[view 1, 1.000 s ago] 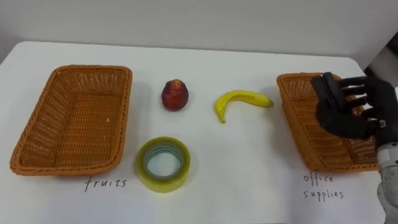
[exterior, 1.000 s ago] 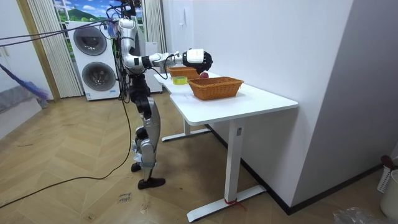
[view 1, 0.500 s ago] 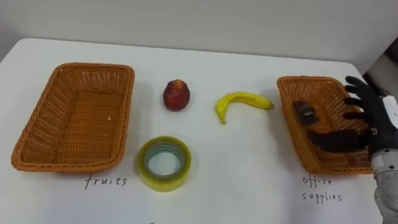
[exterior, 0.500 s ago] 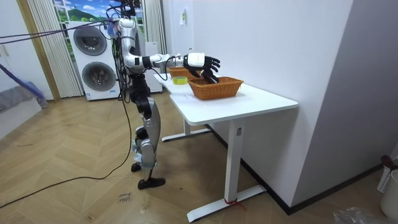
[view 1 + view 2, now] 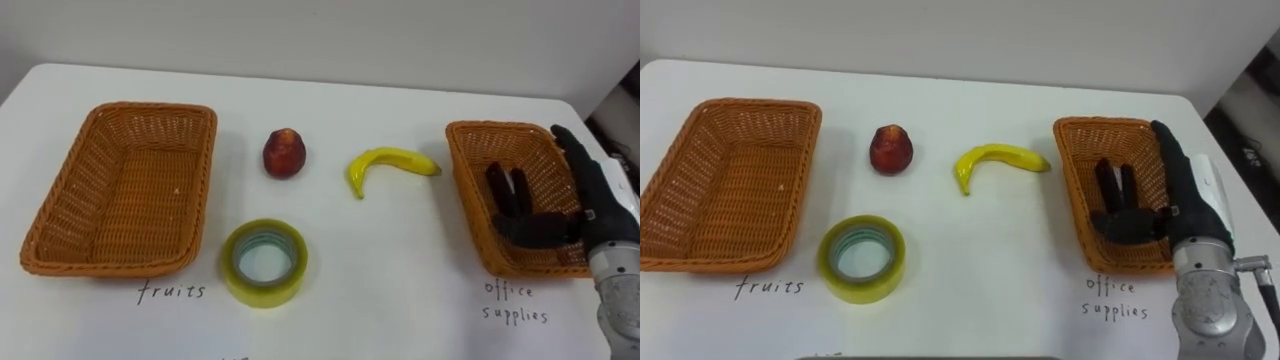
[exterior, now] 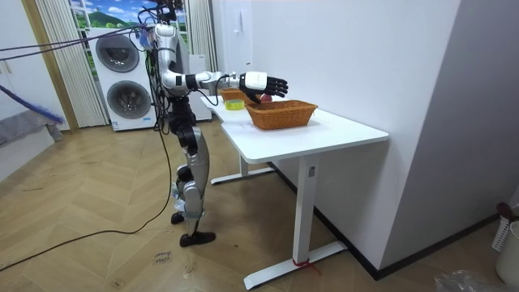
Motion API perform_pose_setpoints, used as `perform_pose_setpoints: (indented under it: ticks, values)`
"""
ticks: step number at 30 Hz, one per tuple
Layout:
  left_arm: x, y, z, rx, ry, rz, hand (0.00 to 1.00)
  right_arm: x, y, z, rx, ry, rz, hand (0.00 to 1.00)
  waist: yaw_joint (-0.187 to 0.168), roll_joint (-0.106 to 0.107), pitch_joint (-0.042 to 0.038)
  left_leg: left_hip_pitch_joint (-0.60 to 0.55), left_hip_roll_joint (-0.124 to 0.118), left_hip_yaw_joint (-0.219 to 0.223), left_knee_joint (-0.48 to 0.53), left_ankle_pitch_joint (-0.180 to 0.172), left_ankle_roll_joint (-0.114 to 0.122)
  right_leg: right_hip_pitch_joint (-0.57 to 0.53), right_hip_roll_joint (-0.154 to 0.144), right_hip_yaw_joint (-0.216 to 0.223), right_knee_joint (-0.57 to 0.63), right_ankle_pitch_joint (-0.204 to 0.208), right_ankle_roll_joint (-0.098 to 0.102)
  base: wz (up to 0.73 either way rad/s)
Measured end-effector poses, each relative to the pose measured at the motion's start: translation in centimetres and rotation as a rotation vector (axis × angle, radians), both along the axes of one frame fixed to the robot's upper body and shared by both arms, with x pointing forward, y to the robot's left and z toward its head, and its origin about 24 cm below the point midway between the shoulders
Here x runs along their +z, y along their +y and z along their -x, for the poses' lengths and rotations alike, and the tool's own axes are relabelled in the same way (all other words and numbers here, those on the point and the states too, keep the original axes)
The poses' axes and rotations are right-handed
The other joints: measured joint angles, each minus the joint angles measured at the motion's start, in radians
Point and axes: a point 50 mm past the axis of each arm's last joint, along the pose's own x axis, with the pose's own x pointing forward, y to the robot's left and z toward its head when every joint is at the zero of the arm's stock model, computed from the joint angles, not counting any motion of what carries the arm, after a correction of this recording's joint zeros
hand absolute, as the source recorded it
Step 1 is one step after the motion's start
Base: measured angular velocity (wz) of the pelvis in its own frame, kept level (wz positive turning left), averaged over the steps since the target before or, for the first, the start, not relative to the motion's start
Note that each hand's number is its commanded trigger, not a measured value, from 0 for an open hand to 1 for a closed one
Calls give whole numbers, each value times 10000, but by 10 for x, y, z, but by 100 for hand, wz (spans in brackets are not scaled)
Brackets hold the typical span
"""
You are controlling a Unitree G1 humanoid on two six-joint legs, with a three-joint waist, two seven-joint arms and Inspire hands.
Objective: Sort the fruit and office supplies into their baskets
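yellow curved banana (image 5: 385,163), red fruit (image 5: 283,153), yellowish tape roll (image 5: 264,263) mid-frame; right hand (image 5: 592,200) spread wide over right-edge basket (image 5: 497,127).

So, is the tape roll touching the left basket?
Apart. The left eye view shows a strip of bare white table between the tape roll and the left basket's right wall.

right arm extended, right hand (image 5: 594,206) uncurled

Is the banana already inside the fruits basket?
No, the banana lies on the white table, apart from the fruits basket at the left.
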Motion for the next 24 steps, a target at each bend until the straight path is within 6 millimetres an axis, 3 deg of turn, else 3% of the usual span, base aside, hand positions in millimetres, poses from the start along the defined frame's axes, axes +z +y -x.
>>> perform_pose_setpoints:
  ticks: [15,24]
  values:
    - [0,-2,-2,-290,23,-63,0,2,1,-1,120,-23,104,0,-3,-20,-14,-19,1,-1,-15,-1,-1,-40,4,14,6,0,0,0]
    - [1,-1,-9,-303,-221,-211,0,27,7,-10,519,-765,828,0,84,-100,-38,-41,-2,45,-55,-1,0,-100,14,60,-10,0,1,-1]
